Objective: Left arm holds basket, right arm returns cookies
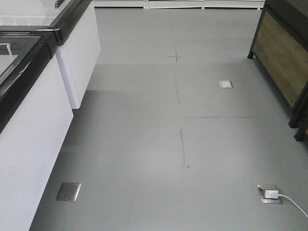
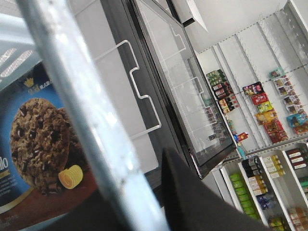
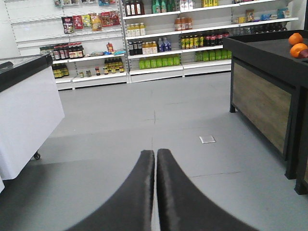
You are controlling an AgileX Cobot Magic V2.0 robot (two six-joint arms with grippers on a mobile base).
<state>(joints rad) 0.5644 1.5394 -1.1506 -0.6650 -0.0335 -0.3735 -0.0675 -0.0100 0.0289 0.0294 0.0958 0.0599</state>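
Left pincer [image 2: 137, 195] grasps the basket handle [image 2: 79, 108] beside the cookies [image 2: 33, 159]; right pincer [image 3: 155, 192] is clenched, empty.

My front camera looks down at the floor [image 1: 144, 144]; right wrist sees it level, facing shelves [image 3: 159, 43]; left wrist sits tilted, close against the basket [image 2: 82, 110].

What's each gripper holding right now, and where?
Right gripper is shut, empty. Left gripper seems to grip the basket handle; contact is out of frame.
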